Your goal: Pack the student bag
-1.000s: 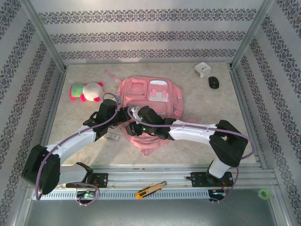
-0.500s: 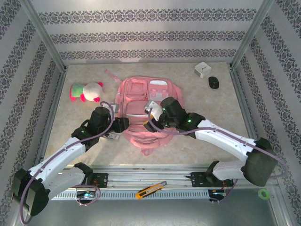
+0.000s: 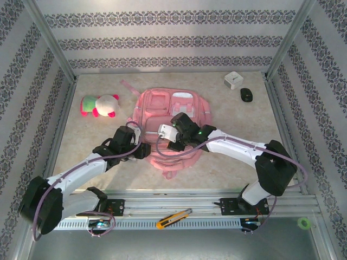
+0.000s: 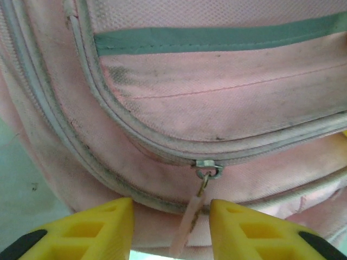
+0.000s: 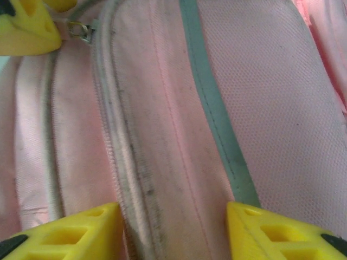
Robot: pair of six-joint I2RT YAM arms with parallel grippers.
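The student bag (image 3: 174, 111), a large pink backpack, lies flat in the middle of the table. My left gripper (image 3: 144, 150) is at its lower left edge. In the left wrist view its yellow jaws (image 4: 171, 208) stand open on either side of a pale zipper pull tab (image 4: 190, 222), which hangs from a metal slider (image 4: 209, 165) without touching them. My right gripper (image 3: 160, 136) hovers over the bag's front pocket. Its jaws (image 5: 173, 216) are open above the pink fabric and a grey zip seam (image 5: 122, 162). One left finger (image 5: 27, 27) shows in the right wrist view's top left corner.
A pink, green and white plush toy (image 3: 100, 105) lies at the left. A white cube (image 3: 233, 80) and a small black object (image 3: 246, 95) sit at the back right. A yellow utility knife (image 3: 173, 218) rests on the front rail, and a green ring (image 3: 304, 222) lies at the far right.
The right arm swung out to the right and came back, its gripper now slightly farther right over the front pocket. The left gripper shifted to the bag's lower left zipper.
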